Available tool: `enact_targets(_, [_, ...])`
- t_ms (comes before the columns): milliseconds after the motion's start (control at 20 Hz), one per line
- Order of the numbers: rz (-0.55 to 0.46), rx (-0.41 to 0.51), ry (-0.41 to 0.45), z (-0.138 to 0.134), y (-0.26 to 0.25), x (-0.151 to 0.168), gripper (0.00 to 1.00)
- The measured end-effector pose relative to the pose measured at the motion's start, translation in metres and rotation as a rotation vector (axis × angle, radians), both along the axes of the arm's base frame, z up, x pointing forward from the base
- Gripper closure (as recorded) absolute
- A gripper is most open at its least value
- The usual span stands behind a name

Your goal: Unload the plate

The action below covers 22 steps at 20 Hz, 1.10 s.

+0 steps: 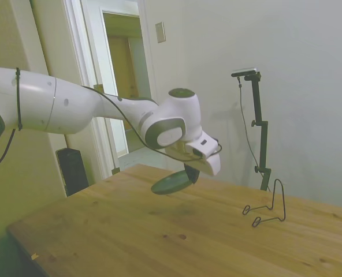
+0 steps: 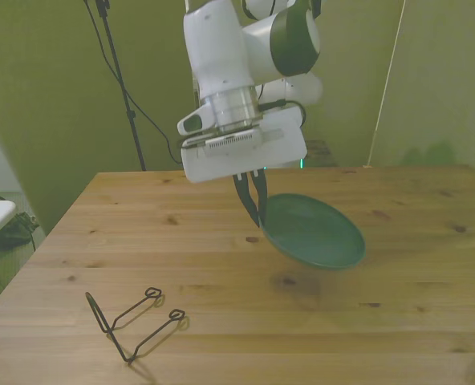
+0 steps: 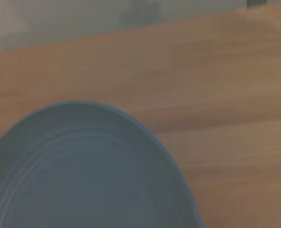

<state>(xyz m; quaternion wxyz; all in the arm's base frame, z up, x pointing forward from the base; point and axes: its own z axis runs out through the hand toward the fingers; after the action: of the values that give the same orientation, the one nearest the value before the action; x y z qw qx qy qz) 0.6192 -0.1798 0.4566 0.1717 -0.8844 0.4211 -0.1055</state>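
The end effector (image 2: 257, 210) is clamped on the rim of the plate (image 2: 314, 232), fingers pinching one edge so the dish hangs out to the front view's right. The plate is airborne above the middle of the bench (image 2: 398, 321), tilted slightly, touching nothing below (a shadow lies under it on the wood). The wire stand (image 2: 131, 322) sits bare near the front view's left corner, well apart from the plate. An edge grip suits a shallow dish taken from an upright holder. Judgement: removal looks accomplished; setting the plate down flat remains, and the tilt should be levelled before release.
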Motion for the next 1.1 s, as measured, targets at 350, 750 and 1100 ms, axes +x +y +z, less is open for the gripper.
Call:
enact_targets(350, [0.072,-0.009,0.065,-0.071,-0.026,-0.025,1.0])
enact_targets(750, [0.07,-0.013,0.088,-0.093,-0.036,-0.029,0.0])
enact_targets(1100, [0.067,-0.029,0.072,-0.09,-0.038,-0.028,0.0])
